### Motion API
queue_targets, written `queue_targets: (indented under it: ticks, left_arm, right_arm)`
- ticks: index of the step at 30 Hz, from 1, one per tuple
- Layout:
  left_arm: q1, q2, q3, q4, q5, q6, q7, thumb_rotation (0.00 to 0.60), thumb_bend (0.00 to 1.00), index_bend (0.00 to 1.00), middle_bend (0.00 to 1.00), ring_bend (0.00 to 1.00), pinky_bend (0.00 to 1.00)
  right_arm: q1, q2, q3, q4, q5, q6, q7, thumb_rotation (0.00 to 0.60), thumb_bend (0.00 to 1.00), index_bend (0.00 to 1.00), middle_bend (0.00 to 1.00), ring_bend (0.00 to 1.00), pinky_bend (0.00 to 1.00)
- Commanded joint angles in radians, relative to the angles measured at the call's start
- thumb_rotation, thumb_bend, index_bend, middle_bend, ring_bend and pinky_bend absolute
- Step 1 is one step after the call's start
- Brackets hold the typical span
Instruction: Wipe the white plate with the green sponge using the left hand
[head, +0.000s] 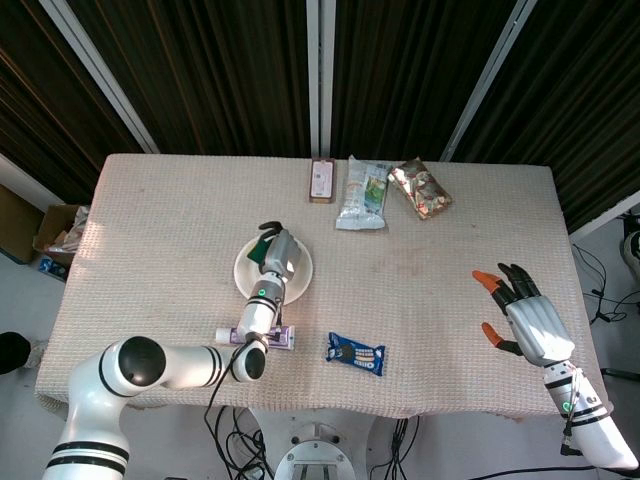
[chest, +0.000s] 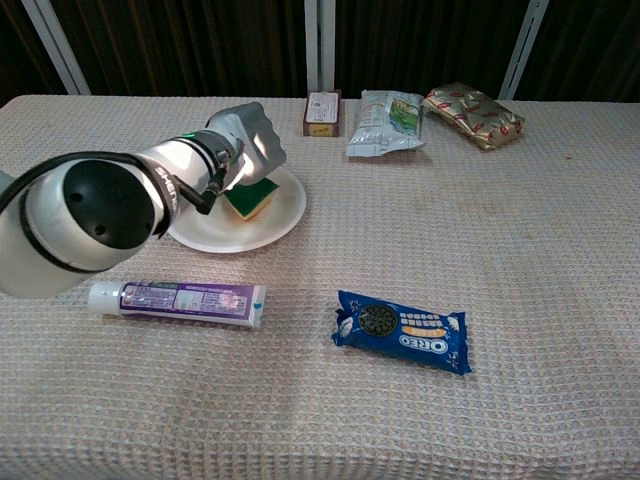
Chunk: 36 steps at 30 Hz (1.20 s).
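Note:
The white plate (chest: 258, 221) (head: 297, 283) lies left of the table's middle. My left hand (chest: 248, 145) (head: 277, 253) is over the plate's far part and grips the green sponge (chest: 251, 197), whose yellow underside rests on the plate. In the head view the hand hides most of the sponge. My right hand (head: 520, 313) hovers at the table's right edge with its fingers spread and nothing in it; the chest view does not show it.
A purple toothpaste tube (chest: 178, 299) lies in front of the plate, and a blue Oreo pack (chest: 402, 331) to its right. At the far edge stand a small box (chest: 321, 111), a green-white snack bag (chest: 387, 121) and a shiny brown packet (chest: 473, 113).

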Motion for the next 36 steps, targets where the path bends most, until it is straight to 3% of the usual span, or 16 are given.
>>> queue_targets:
  ticks: [1,11,23,30,36]
  left_arm:
    - [0.022,0.034,0.013,-0.041,-0.016,0.02,0.01,0.6,0.3,0.57,0.58,0.48,0.4]
    - [0.018,0.054,-0.02,-0.142,-0.022,0.016,-0.006,0.6,0.3,0.57,0.58,0.48,0.4]
    - [0.009,-0.022,-0.02,0.051,-0.026,-0.018,-0.003,0.6,0.3,0.57,0.58,0.48,0.4]
    - [0.046,0.007,-0.001,0.06,-0.042,0.004,0.019,0.6,0.3,0.58,0.58,0.48,0.4]
    - [0.052,0.023,-0.011,-0.018,-0.011,0.003,0.004,0.6,0.3,0.58,0.58,0.48,0.4]
  right_arm:
    - [0.002,-0.002,0.001,0.0,-0.002,-0.001,0.0,0.6,0.26,0.13,0.18,0.0,0.0]
    - [-0.004,-0.001,-0.002,-0.006,-0.004,0.007,-0.007,0.6,0.26,0.13,0.18,0.0,0.0]
    - [-0.022,0.01,-0.007,-0.009,-0.003,0.028,-0.003,0.6,0.26,0.13,0.18,0.0,0.0]
    - [-0.015,0.002,-0.004,-0.005,-0.01,0.021,-0.002,0.6,0.26,0.13,0.19,0.0,0.0]
    - [-0.012,-0.001,-0.003,-0.005,-0.013,0.018,-0.002,0.6,0.26,0.13,0.19,0.0,0.0]
